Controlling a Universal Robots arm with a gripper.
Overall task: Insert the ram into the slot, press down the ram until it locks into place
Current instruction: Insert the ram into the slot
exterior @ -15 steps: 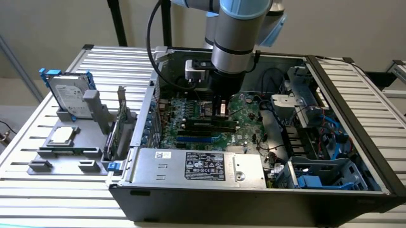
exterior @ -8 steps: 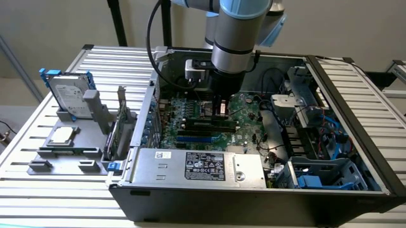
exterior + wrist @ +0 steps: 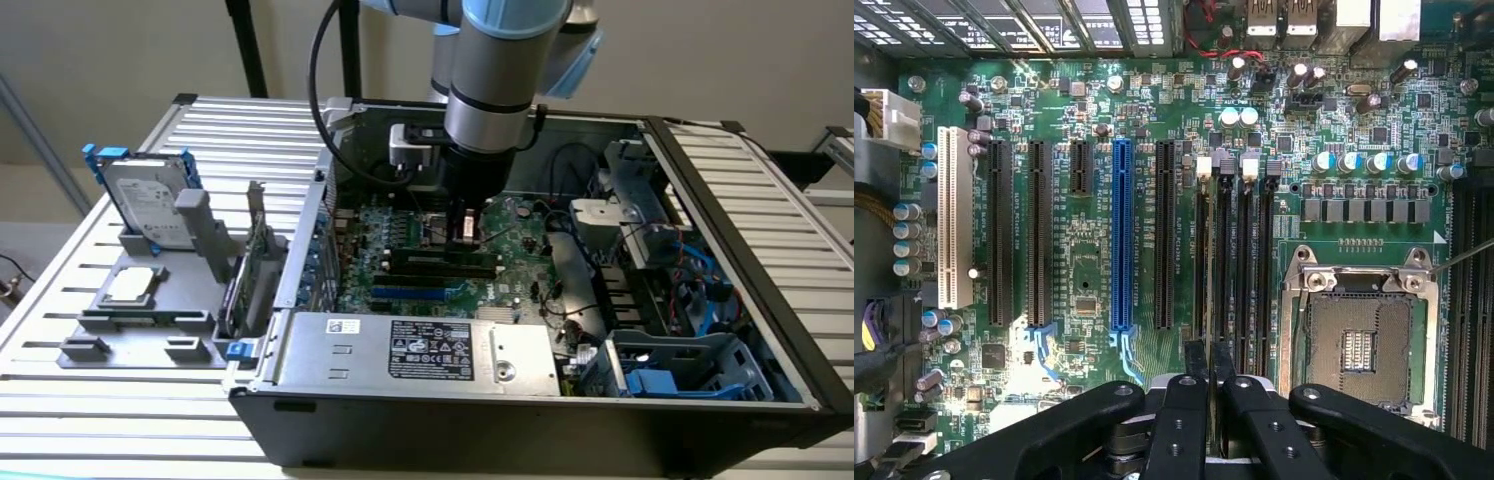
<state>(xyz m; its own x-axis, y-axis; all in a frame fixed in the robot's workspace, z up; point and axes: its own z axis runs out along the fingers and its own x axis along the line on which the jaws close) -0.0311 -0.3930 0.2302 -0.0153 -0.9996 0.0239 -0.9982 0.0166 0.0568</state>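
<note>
My fingers (image 3: 1200, 365) are clamped on the ram (image 3: 1209, 410), held edge-on just above the four parallel black slots (image 3: 1200, 270), which lie between the blue slot (image 3: 1121, 235) and the open processor socket (image 3: 1359, 345).

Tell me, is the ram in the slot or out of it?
Out. The hand is shut on the ram above the board, and all four black slots lie empty from clip to clip.

Setting: robotics lab bench | Cues: opened computer case (image 3: 534, 430), aluminium-profile table (image 3: 120, 420), hard drive (image 3: 140, 200) in parts fixture (image 3: 147, 322)
</note>
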